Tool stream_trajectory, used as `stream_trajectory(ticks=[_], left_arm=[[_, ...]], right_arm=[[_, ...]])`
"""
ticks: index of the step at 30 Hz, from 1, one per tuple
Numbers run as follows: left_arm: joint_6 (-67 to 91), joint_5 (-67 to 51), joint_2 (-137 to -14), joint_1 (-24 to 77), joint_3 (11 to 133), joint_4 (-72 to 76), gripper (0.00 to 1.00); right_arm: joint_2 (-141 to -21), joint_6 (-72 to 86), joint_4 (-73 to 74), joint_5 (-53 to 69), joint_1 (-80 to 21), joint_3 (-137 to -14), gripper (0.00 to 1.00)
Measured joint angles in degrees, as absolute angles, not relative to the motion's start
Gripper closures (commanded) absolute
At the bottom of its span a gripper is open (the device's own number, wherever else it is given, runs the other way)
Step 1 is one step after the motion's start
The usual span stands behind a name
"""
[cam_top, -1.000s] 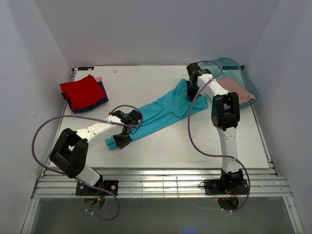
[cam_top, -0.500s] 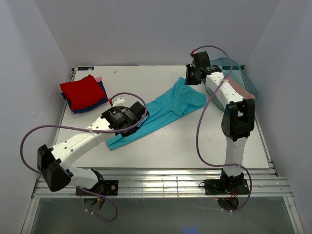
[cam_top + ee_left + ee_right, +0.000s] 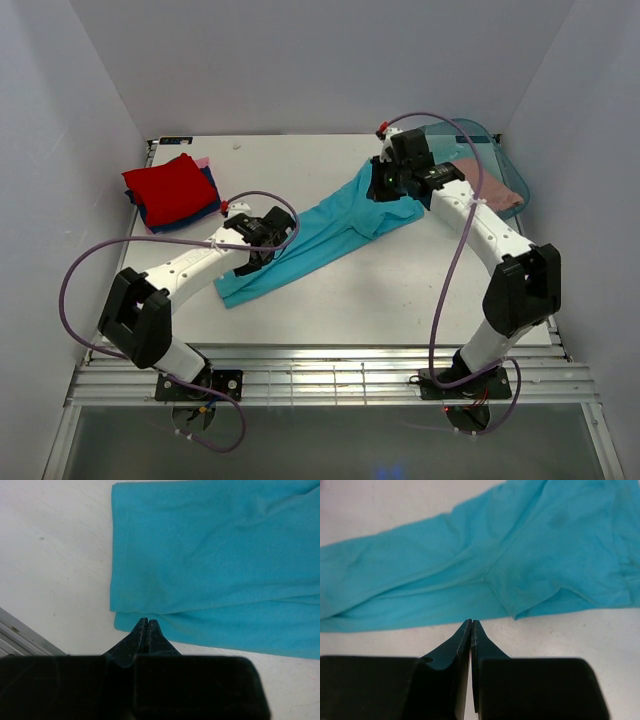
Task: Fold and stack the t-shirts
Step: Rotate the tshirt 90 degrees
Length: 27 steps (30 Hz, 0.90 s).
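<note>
A large teal t-shirt (image 3: 325, 232) lies stretched in a long diagonal band across the table's middle. My left gripper (image 3: 256, 258) is shut over its lower left end. In the left wrist view the closed tips (image 3: 147, 621) sit at the near edge of the teal t-shirt (image 3: 210, 560), with no cloth seen between them. My right gripper (image 3: 383, 190) is shut above the shirt's upper end. In its own view the right gripper (image 3: 471, 622) meets the edge of the teal t-shirt (image 3: 470, 570) and holds nothing. A folded red t-shirt (image 3: 170, 185) tops a stack on a dark blue one (image 3: 192, 213).
A translucent teal tub (image 3: 510, 170) stands at the back right with a dusty-pink t-shirt (image 3: 492, 190) in it. A pink edge (image 3: 203, 161) shows behind the red stack. White walls close in the table on three sides. A metal rail (image 3: 320, 375) runs along the front.
The right arm rose higher over the shirt's upper end, and that end lies much as before. The left arm shifted slightly up the shirt's lower end.
</note>
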<state>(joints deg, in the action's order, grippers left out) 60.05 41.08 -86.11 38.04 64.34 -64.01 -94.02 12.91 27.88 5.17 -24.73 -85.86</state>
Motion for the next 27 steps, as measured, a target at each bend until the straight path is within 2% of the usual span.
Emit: stream_trajectory(ticks=[5,11,22,27], left_arm=[[53.4,39.5,-86.1,33.5,63.7,-57.2,1.00],[46.1,36.1,-86.1,29.1,61.5,-48.1,1.00],[40.8,29.9,-90.9,24.9,60.3,-42.3,1.00],[40.9,28.1,-92.9,24.9,57.9,-42.1,1.00]], right_arm=[[-99.4,13.1,30.7,5.0,-26.0,-84.6,0.92],[-105.9,12.5,32.2,4.5,-27.2,-89.0,0.92],[-122.0,10.1,37.9,1.0,-27.8,-103.8,0.92],[-123.4,10.1,39.7,-0.9,-27.8,-103.9,0.92]])
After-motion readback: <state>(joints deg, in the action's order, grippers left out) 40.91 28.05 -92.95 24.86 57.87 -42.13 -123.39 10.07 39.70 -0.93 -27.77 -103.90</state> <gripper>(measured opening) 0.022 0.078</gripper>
